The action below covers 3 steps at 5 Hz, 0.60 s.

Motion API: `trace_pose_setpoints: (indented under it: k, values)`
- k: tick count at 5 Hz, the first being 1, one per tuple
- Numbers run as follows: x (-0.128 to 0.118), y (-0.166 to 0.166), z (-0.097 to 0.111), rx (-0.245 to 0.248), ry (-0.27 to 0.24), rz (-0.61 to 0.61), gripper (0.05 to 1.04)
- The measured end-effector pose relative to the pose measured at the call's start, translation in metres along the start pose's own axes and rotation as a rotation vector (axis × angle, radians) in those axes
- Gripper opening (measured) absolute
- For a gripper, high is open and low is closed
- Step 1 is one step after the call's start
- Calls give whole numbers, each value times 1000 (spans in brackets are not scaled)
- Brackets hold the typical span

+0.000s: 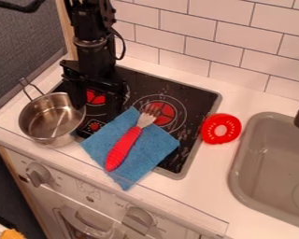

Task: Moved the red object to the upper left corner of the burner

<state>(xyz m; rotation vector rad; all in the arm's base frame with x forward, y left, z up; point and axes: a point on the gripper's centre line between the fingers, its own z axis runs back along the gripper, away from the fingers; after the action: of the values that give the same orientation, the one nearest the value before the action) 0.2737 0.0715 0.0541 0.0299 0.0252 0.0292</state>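
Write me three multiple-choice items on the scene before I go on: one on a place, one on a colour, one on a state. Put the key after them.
1. Where is the round red piece?
A. In the sink
B. On the counter, between cooktop and sink
C. Inside the pot

2. What colour is the cloth under the fork?
A. Yellow
B. White
C. Blue

3. How are the fingers of the gripper?
A. Parted
B. Shut together
C. Clamped on the fork

Key:
1: B, since it lies by the cooktop's right edge, short of the sink.
2: C, since blue shows on both sides of the fork's handle.
3: A, since the red of a burner shows in the gap between the fingers.
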Motion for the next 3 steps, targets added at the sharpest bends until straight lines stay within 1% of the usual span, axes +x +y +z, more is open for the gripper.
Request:
trace_pose_setpoints:
  k: [1, 2, 3]
  values:
    - [-1, -2, -7, -10, 25, -1, 1001]
    - [5, -19, -6, -29, 7, -59, 1001]
    - [24, -53, 6, -37, -52, -166, 1001]
